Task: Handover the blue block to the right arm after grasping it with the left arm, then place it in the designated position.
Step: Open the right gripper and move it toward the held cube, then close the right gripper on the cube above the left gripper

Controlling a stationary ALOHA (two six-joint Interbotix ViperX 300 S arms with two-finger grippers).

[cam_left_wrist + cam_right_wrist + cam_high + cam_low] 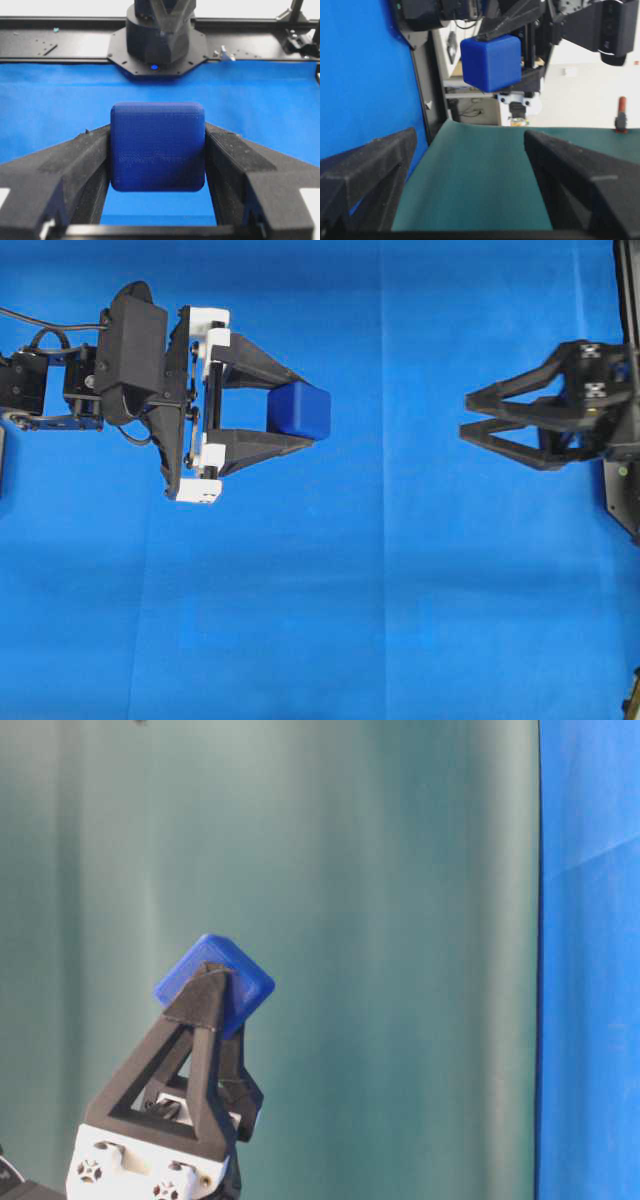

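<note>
Left arm [130, 350] holds the blue block [300, 409] above the blue cloth [350, 590] on the table, jaws pinching it on two opposite sides near the fingertips. Left gripper [300, 410] has white brackets at the finger bases and points toward the right side of the overhead view. Block sits tilted like a diamond in the table-level view [214, 982]. Right arm [600, 400] is well apart from the block, its gripper [466, 414] facing it, jaws spread wide, nothing between them. In the right wrist view the block [491, 61] shows ahead, between and beyond the two fingers [365, 165].
</note>
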